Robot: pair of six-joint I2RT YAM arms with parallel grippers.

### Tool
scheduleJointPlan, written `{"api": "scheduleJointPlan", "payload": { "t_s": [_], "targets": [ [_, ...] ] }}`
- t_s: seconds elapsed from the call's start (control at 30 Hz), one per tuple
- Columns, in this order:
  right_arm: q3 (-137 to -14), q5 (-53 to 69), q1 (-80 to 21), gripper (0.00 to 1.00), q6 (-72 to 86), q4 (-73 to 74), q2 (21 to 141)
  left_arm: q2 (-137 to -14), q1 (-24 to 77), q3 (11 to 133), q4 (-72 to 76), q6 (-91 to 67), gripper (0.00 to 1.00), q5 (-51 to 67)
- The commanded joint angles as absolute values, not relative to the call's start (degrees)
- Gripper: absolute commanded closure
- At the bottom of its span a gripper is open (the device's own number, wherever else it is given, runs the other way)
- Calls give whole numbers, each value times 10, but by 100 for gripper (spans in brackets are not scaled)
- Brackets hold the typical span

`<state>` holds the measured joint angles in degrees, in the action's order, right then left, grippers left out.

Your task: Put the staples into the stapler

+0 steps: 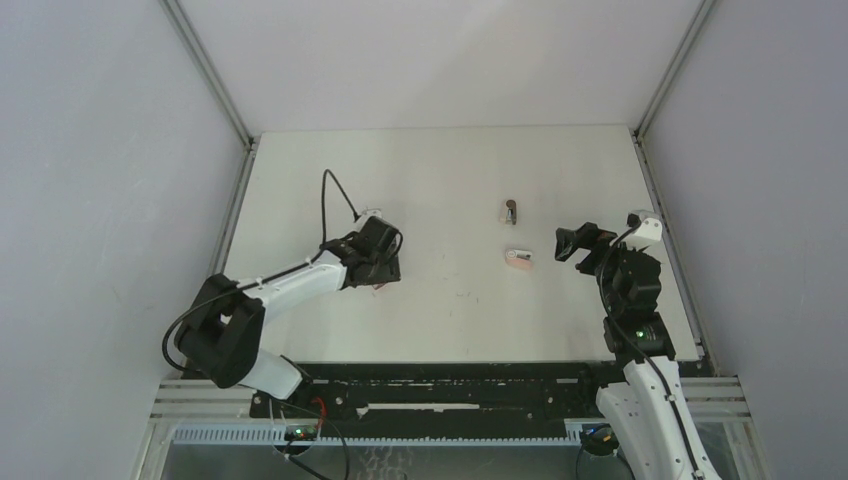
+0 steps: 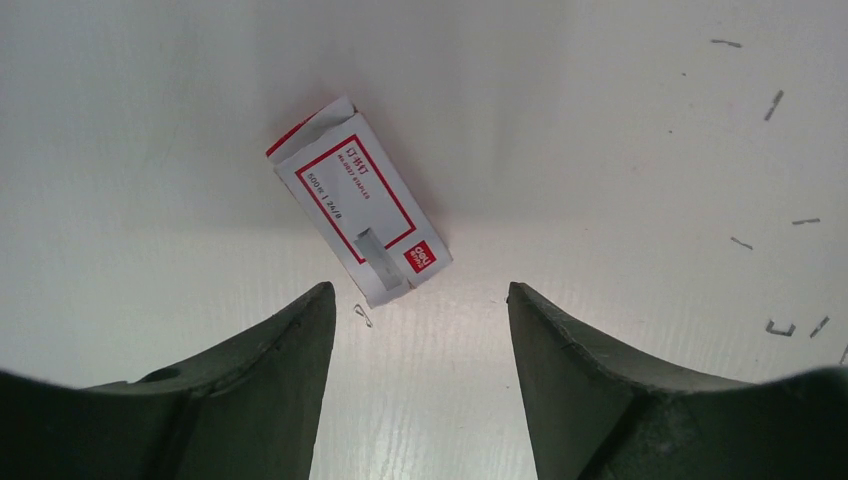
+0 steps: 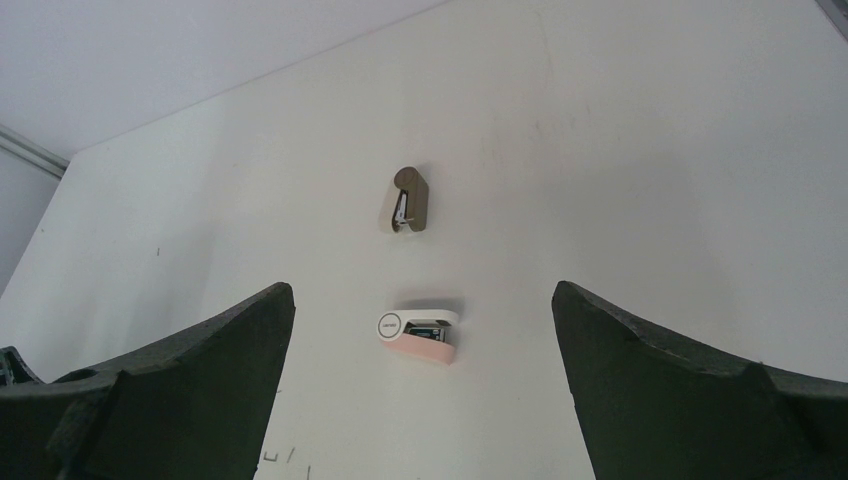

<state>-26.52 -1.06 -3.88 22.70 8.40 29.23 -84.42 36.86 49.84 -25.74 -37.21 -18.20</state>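
The staples box (image 2: 350, 195), white with red print, lies flat and askew on the table, with a silver strip (image 2: 380, 258) showing at its near end. My left gripper (image 2: 418, 292) hovers just short of the box, jaws open and nothing between them; in the top view the left gripper (image 1: 383, 262) covers most of the box. The stapler (image 3: 408, 200), small and dark grey, lies near the table's middle (image 1: 511, 211). My right gripper (image 3: 422, 288) stands wide open and empty to the right of it (image 1: 575, 243).
A small pink-and-white device (image 3: 420, 338) lies just in front of the right gripper, nearer than the stapler (image 1: 518, 257). Loose single staples (image 2: 775, 102) are scattered on the table right of the box. Grey walls and metal rails (image 1: 240, 190) bound the table.
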Motion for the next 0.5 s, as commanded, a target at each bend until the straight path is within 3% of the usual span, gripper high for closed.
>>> {"api": "scheduleJointPlan", "payload": {
  "t_s": [0.0,0.47],
  "targets": [
    [-270,-12,-38,0,215,75,292,-840,345,466,-190,-432,31,-133],
    [-269,-5,-38,0,212,72,300,-868,286,447,-161,-409,19,-131]
  ]
}}
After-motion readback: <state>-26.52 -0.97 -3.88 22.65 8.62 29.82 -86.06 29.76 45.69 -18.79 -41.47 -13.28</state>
